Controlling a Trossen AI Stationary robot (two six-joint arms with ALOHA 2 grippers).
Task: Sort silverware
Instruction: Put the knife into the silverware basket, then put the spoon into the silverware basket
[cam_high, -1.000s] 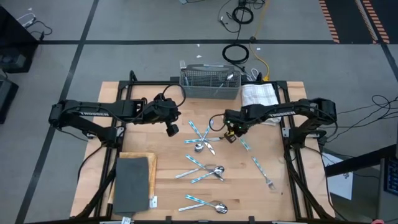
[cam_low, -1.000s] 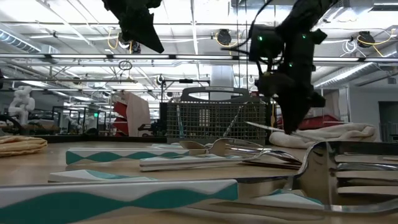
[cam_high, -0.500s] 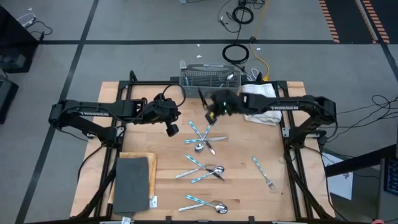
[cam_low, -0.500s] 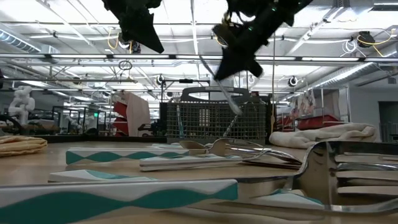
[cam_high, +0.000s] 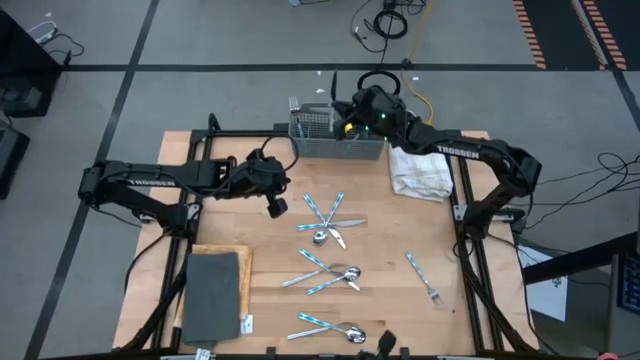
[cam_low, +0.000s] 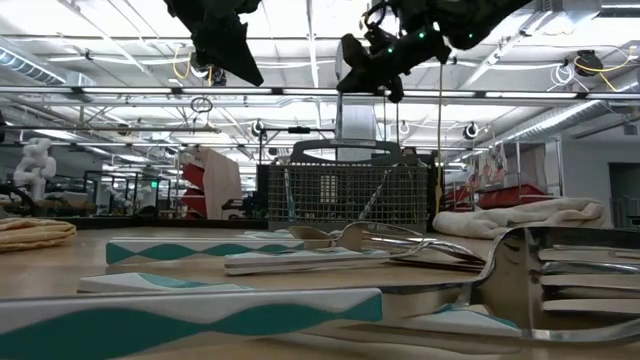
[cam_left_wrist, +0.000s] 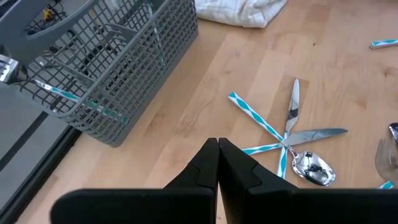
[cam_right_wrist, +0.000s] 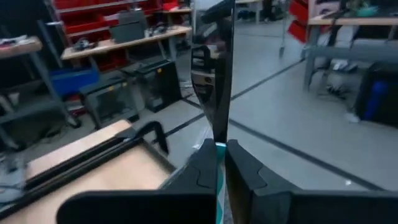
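Note:
My right gripper (cam_high: 342, 110) is high above the grey mesh caddy (cam_high: 335, 138) at the table's far edge, shut on a knife whose blade (cam_high: 334, 85) points past the far edge. The caddy holds a few pieces (cam_left_wrist: 62, 93). The other silverware lies flat on the wood: a crossed cluster (cam_high: 330, 218), a second group (cam_high: 325, 272), a pair near the front (cam_high: 335, 330) and a lone fork (cam_high: 422, 275). My left gripper (cam_high: 277, 208) hovers shut left of the crossed cluster (cam_left_wrist: 286, 140), touching nothing. My right gripper pinches the knife between its two fingers by the blue-and-white handle (cam_right_wrist: 220, 149). The knife lies along the fingers, and its shiny blade (cam_right_wrist: 214, 68) sticks out past the fingertips toward the room beyond the far edge. It is lifted clear, above the caddy.
A crumpled white cloth (cam_high: 420, 165) lies right of the caddy. A dark grey pad (cam_high: 212, 295) sits on a wooden board at the near left. Bare wood shows between the caddy and the crossed cluster. Black frame rails run along the table's left and right sides.
My right gripper has lifted the knife from the table, right of the crossed cluster, and carried it up and toward the far edge to above the caddy. It turned on the way: the knife was level, then hung slanting down, and now points outward.

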